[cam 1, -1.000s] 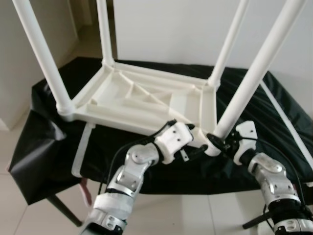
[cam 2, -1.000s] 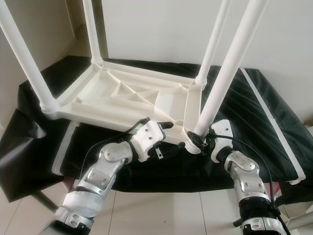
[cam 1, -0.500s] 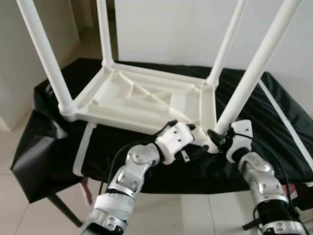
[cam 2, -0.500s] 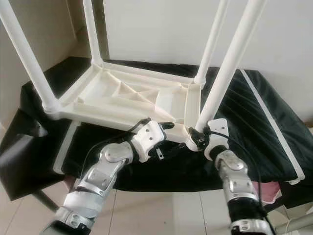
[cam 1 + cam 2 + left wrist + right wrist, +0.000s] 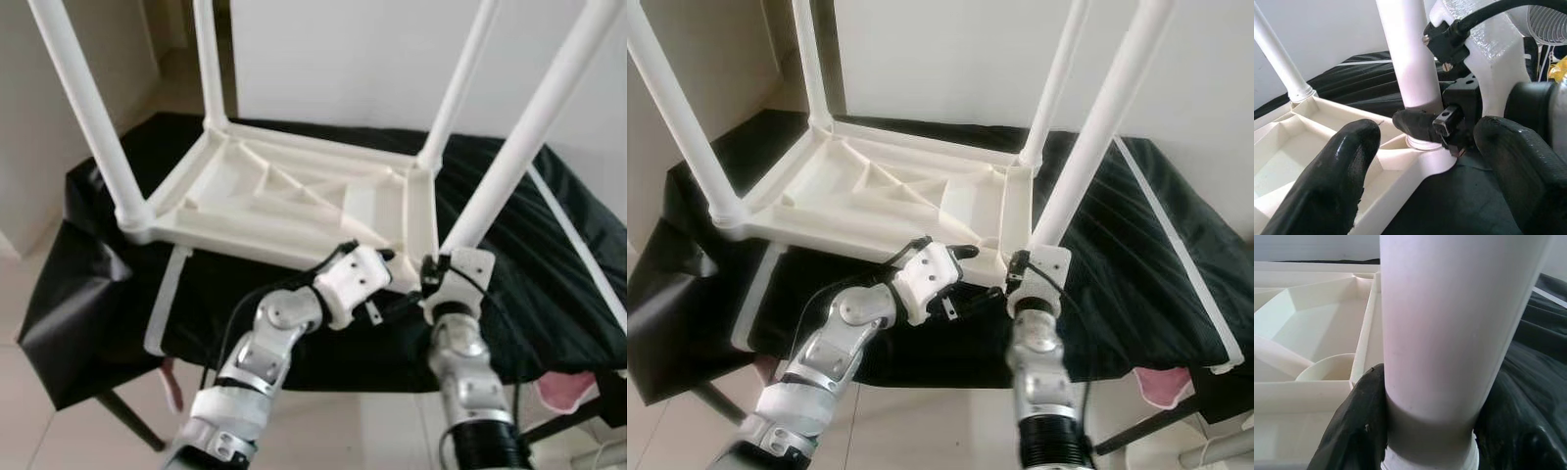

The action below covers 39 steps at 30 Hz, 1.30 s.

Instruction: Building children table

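1. An upturned white tabletop (image 5: 294, 201) lies underside up on a stand draped in black cloth (image 5: 88, 294). It sits toward the stand's far edge.
2. The underside is a shallow tray split by ribs into open compartments. None of them can be seen to hold loose parts.
3. Four white legs stand in the corner sockets: far left leg (image 5: 209, 64), far right leg (image 5: 458, 83), near left leg (image 5: 86, 108), near right leg (image 5: 534, 122). The near right leg leans outward to the right.
4. The right gripper (image 5: 437, 275) is at the near right corner. Its black fingers (image 5: 1356, 431) clamp the base of the near right leg, one on each side, just above the socket collar.
5. The left gripper (image 5: 1425, 161) is just beside the same corner, on its left, pointed at the leg base. Its fingers (image 5: 1334, 171) are spread apart and hold nothing. Between them the left wrist view shows the socket, the leg base and the right gripper's fingertip on the leg.
6. A white strip (image 5: 165, 299) lies on the cloth at the stand's near left edge. A second white strip (image 5: 578, 250) runs along the right edge.
7. Something pink (image 5: 568, 390) hangs at the near right corner; it cannot be identified.
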Available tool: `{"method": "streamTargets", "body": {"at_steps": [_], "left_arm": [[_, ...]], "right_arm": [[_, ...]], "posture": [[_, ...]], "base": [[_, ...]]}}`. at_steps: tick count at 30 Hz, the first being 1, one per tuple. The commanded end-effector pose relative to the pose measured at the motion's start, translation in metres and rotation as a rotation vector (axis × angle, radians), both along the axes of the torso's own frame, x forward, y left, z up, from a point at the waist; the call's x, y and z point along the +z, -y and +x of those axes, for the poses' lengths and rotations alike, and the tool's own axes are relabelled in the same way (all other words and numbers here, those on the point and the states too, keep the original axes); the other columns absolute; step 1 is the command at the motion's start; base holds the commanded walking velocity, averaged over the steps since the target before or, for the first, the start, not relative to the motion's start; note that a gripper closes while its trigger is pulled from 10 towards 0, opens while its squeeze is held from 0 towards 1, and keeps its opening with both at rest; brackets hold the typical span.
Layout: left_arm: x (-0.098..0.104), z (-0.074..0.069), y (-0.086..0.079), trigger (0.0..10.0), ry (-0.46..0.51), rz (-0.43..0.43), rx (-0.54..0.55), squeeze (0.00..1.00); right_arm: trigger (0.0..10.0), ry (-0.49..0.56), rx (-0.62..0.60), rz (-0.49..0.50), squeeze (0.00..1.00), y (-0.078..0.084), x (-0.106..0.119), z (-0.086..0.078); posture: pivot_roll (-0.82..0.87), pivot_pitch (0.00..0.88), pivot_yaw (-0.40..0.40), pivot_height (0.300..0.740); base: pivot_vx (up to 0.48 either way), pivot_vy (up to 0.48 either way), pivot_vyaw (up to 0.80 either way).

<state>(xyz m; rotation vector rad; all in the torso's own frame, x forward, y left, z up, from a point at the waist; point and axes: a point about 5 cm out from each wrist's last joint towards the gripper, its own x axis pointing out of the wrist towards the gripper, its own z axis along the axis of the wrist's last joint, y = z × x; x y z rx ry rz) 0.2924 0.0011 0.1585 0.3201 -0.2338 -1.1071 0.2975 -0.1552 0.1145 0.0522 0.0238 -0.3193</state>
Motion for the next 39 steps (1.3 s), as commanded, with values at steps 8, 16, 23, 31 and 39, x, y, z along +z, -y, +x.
{"method": "streamTargets", "body": {"at_steps": [8,16,23,31,39], "left_arm": [[-0.002,0.004,-0.001,10.0,0.003,-0.027,0.105,0.00],[-0.004,0.002,-0.003,10.0,0.003,-0.026,0.111,0.00],[-0.003,0.003,-0.002,10.0,0.004,-0.031,0.114,0.00],[-0.002,0.004,-0.002,10.0,0.008,-0.035,0.119,0.00],[-0.001,0.005,-0.002,10.0,0.008,-0.036,0.119,0.00]], "right_arm": [[10.0,-0.087,-0.018,-0.018,0.00,0.000,-0.013,-0.008],[10.0,-0.102,-0.055,-0.039,0.00,0.002,-0.015,-0.010],[10.0,-0.088,-0.028,-0.048,1.00,0.013,-0.010,-0.010],[10.0,0.008,0.112,-0.075,1.00,0.029,0.000,-0.016],[10.0,0.034,0.297,-0.063,0.00,0.045,0.003,-0.025]], "posture": [[-0.04,0.000,-0.060,0.740],[-0.03,0.000,-0.067,0.740],[-0.04,0.000,-0.073,0.740],[-0.04,0.000,-0.080,0.740],[-0.05,0.000,-0.068,0.740]], "base": [[0.000,0.000,0.00],[0.000,0.000,0.00],[0.000,0.000,0.00],[0.000,0.000,0.00],[0.000,0.000,0.00]]}}
